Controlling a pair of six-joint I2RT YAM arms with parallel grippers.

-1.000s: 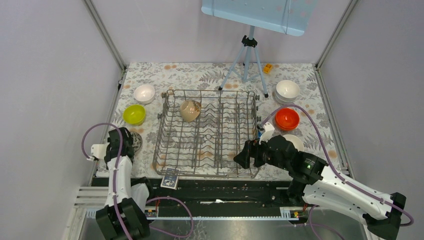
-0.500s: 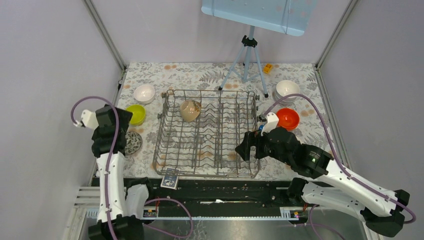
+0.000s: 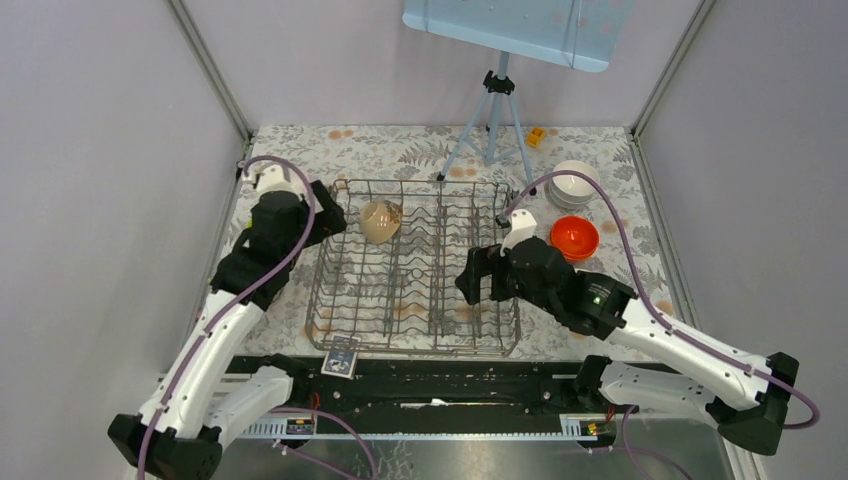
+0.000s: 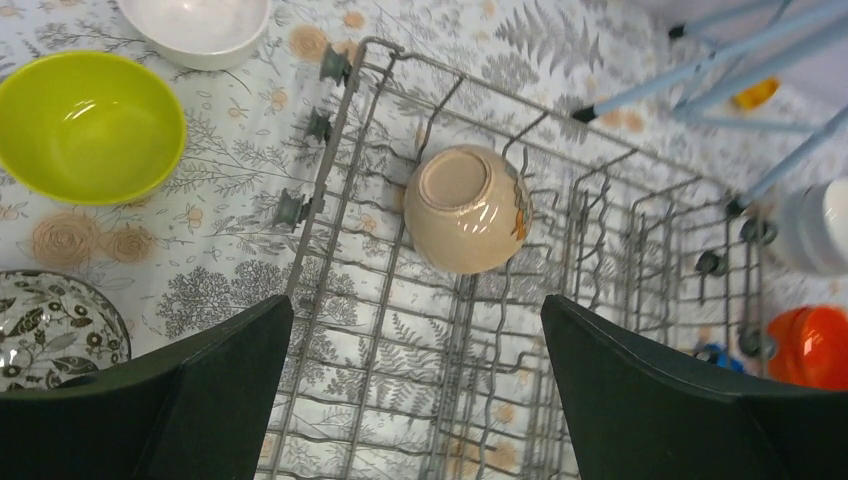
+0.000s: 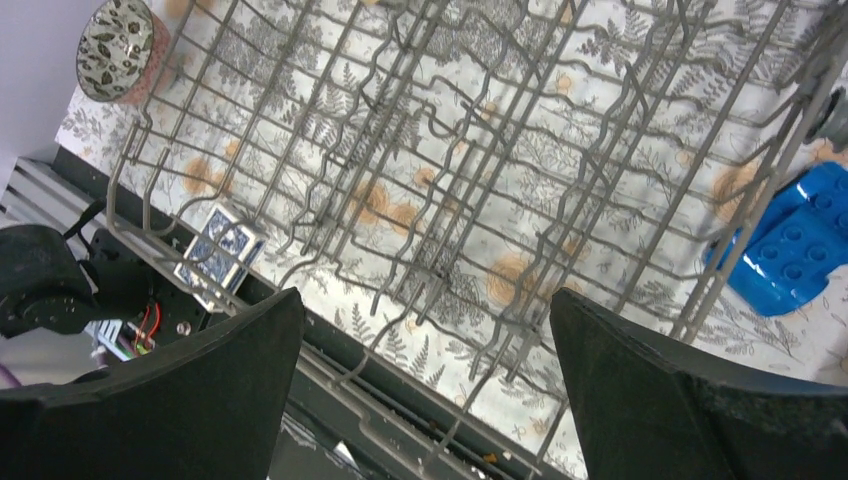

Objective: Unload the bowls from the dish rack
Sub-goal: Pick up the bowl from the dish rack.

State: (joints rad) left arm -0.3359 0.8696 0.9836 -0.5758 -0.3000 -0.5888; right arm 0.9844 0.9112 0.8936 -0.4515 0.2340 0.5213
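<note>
The grey wire dish rack (image 3: 415, 184) stands mid-table. One beige bowl (image 3: 380, 221) leans on its side among the tines at the rack's far left; the left wrist view shows its base (image 4: 467, 208). My left gripper (image 3: 328, 222) is open and empty, above the rack's far-left corner, with the beige bowl just ahead of its fingers (image 4: 417, 305). My right gripper (image 3: 468, 283) is open and empty over the rack's near-right part (image 5: 428, 295). On the table lie a lime bowl (image 4: 90, 125), a white bowl (image 4: 195, 25), an orange-red bowl (image 3: 574, 237) and stacked white bowls (image 3: 575, 182).
A light-blue tripod (image 3: 492, 120) stands behind the rack. A patterned dish (image 4: 55, 325) sits left of the rack. A blue block (image 5: 790, 250) lies by the rack's right side. A card deck (image 3: 341, 356) lies at the near edge. A small yellow block (image 3: 536, 136) is at the far right.
My left arm swung from the table's left side up and right to the rack's far-left corner. My right arm moved slightly up and farther back over the rack. Both stayed open.
</note>
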